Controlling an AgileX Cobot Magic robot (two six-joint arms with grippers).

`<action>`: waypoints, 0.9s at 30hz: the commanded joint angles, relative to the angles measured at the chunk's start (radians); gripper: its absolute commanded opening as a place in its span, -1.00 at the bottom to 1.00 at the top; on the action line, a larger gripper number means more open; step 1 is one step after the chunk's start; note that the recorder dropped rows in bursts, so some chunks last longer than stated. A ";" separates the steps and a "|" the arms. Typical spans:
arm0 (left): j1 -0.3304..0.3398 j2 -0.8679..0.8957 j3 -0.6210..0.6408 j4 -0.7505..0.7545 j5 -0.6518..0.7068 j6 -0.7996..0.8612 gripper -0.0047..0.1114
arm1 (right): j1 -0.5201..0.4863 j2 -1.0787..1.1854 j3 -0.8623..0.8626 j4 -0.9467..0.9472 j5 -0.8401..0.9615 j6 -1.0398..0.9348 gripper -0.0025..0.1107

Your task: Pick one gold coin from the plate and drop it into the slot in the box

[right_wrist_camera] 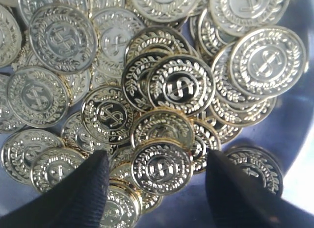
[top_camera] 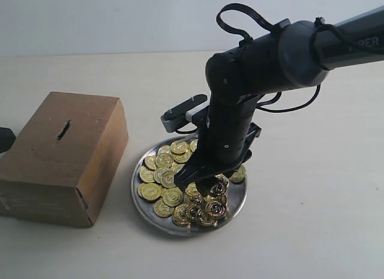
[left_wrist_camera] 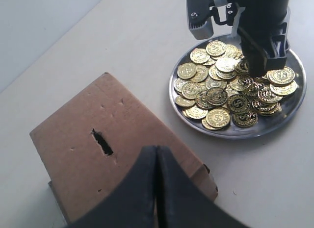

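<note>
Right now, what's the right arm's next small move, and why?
Probably close the jaws. The right gripper is open and down over the plate, and one gold coin lies flat between the jaws on top of the pile. Nothing is gripped yet.

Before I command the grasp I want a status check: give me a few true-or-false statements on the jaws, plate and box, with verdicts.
1. The right arm's jaws stand open over the coins in the plate. True.
2. A coin is sticking out of the box slot. False: nothing shows in the dark slit.
3. The left arm's jaws are shut. True.
4. The plate sits on top of the box. False: it rests on the table beside the box.
</note>
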 commanded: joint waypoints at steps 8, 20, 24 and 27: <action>-0.009 -0.004 -0.010 -0.015 0.004 -0.001 -0.92 | -0.001 0.007 0.002 -0.011 0.002 0.004 0.02; -0.009 -0.004 -0.010 -0.015 0.004 -0.001 -0.92 | -0.001 0.007 0.002 -0.011 0.002 0.004 -0.01; -0.009 -0.004 -0.010 -0.015 0.004 -0.001 -0.92 | -0.001 0.007 0.002 -0.011 -0.006 0.004 -0.01; -0.009 -0.004 -0.010 -0.015 0.004 -0.001 -0.92 | -0.001 0.011 0.002 -0.013 -0.003 0.004 -0.01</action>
